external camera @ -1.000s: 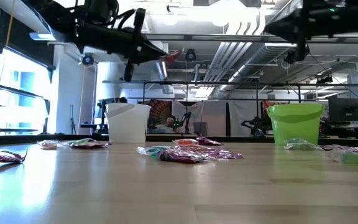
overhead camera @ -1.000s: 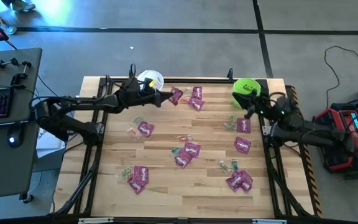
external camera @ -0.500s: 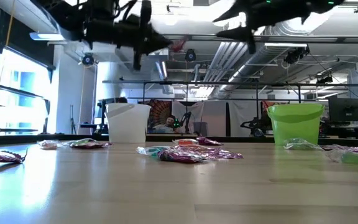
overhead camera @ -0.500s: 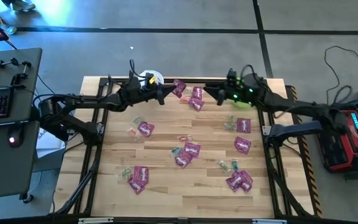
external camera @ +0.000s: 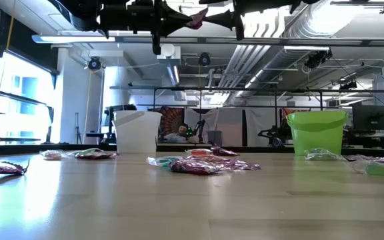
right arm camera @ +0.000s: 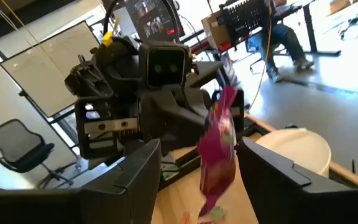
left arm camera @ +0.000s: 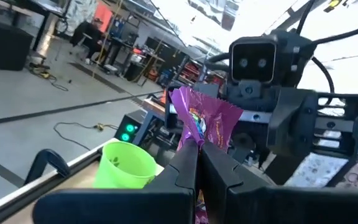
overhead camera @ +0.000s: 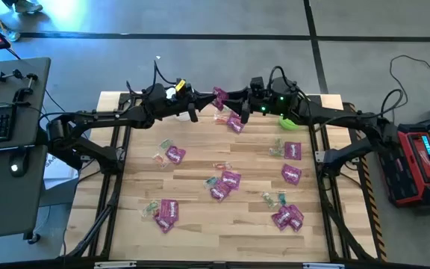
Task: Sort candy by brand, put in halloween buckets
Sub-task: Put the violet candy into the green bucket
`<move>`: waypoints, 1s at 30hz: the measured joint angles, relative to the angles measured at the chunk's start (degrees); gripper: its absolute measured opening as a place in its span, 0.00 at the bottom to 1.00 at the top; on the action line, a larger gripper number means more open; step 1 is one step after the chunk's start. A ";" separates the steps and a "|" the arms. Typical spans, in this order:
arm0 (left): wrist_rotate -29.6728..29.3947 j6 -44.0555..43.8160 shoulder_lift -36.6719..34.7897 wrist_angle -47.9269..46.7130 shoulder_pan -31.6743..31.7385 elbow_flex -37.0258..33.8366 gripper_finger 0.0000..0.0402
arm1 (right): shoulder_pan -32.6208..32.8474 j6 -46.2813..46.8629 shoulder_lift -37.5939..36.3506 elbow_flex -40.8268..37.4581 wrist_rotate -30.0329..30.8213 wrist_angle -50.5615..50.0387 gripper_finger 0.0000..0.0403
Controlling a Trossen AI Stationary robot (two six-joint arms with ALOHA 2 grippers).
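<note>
My left gripper (overhead camera: 207,97) is shut on one magenta candy packet (overhead camera: 219,95), high over the table's far middle. My right gripper (right arm camera: 199,149) faces it from the table's right, open. Its fingers stand on either side of the packet (right arm camera: 219,146) without touching it. The white bucket (external camera: 137,131) and the lime green bucket (external camera: 317,132) stand at the far edge. In the high view the right arm covers part of the green bucket (overhead camera: 290,118). More magenta packets (overhead camera: 174,155) and small clear-wrapped pieces (overhead camera: 160,158) lie on the table. My left gripper pinches one end of the magenta packet (left arm camera: 194,138) between its two fingertips (left arm camera: 188,163). The fingers come about level from the table's left. The rest of the packet sticks out past the tips toward my right gripper. It is lifted clear, well above the table.
Candy lies in loose groups across the wooden table: near the middle (overhead camera: 226,183), at the near left (overhead camera: 164,211), along the right side (overhead camera: 291,174) and at the near right (overhead camera: 287,217). A few packets (overhead camera: 235,123) lie below the two grippers.
My right gripper has swung up from over the green bucket and toward the table's left, ending at the packet held by my left gripper. My left gripper has risen with the packet, rolled a little and kept hold.
</note>
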 joint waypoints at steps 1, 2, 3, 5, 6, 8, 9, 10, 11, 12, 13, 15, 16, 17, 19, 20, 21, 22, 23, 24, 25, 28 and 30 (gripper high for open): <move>0.36 -0.05 0.00 0.02 -0.03 0.00 0.00 | -0.01 -0.17 0.28 0.42 0.53 0.11 0.49; 0.63 0.00 0.00 0.00 -0.16 0.00 0.00 | -0.01 -0.17 0.55 0.61 1.55 -0.16 0.48; 0.82 0.21 0.00 0.04 -0.33 0.00 0.00 | -0.03 -0.18 0.84 0.88 2.35 -0.53 0.47; 1.10 0.36 0.00 0.20 -0.65 0.00 0.00 | -0.06 -0.17 1.43 1.09 2.85 -0.77 0.42; 1.12 0.38 0.00 0.32 -0.91 0.00 0.00 | -0.06 -0.16 1.59 1.09 2.82 -0.78 0.38; 1.12 0.45 0.00 0.37 -1.10 0.00 0.00 | -0.03 -0.17 1.98 1.10 2.62 -0.76 0.29; 1.12 0.45 0.00 0.24 -1.23 0.00 0.00 | -0.03 -0.17 2.04 1.12 2.56 -0.90 0.24; 1.12 0.49 0.00 0.03 -1.27 0.00 0.00 | 0.01 -0.17 2.06 1.12 2.52 -1.08 0.18; 1.12 0.49 0.00 -0.05 -1.27 0.00 0.00 | 0.05 -0.17 2.06 1.12 2.44 -1.05 0.13; 1.13 0.49 0.00 -0.02 -1.27 0.00 0.00 | 0.05 -0.20 2.06 1.12 2.30 -0.86 0.07; 1.12 0.49 0.00 0.06 -1.27 0.00 0.00 | 0.04 -0.21 2.05 1.12 2.29 -0.67 0.04; 1.11 0.48 0.00 0.12 -1.25 0.00 0.00 | 0.01 -0.55 1.97 1.12 2.30 -0.49 0.03; 1.10 0.49 0.00 0.10 -1.23 0.00 0.01 | 0.01 -0.61 1.96 1.12 2.24 -0.49 0.05; 1.12 0.53 0.00 0.08 -1.09 0.00 0.02 | 0.01 -0.59 1.95 1.12 2.11 -0.52 0.05; 1.23 1.48 0.00 0.08 -1.07 0.00 0.04 | 0.01 -0.16 1.93 1.12 1.69 -0.52 0.04; 1.23 2.14 -0.02 0.04 -1.07 0.00 0.06 | 0.01 -0.07 1.93 1.12 1.69 -0.49 0.03; 1.25 2.71 -0.02 -0.02 -1.07 0.00 0.07 | 0.01 -0.11 1.93 1.12 1.69 -0.47 0.02; 1.24 3.25 -0.02 -0.06 -1.07 0.00 0.09 | 0.01 -0.17 1.91 1.12 1.69 -0.46 0.01; 1.23 3.51 -0.02 -0.10 -1.11 0.00 0.11 | 0.00 -0.09 1.91 1.12 1.68 -0.45 0.01; 1.23 3.76 -0.02 -0.10 -1.12 0.00 0.13 | -0.04 0.08 1.90 1.12 1.66 -0.47 0.02; 1.23 3.83 -0.02 -0.12 -1.14 0.00 0.15 | -0.15 0.34 1.88 1.12 1.64 -0.52 0.02; 1.23 3.96 -0.02 -0.46 -1.14 0.00 0.21 | -0.27 -0.14 0.97 1.07 1.77 -1.90 0.01; 1.15 4.56 -0.02 -0.92 -1.14 0.00 0.24 | -0.67 -0.68 -0.42 1.07 2.22 -3.61 0.01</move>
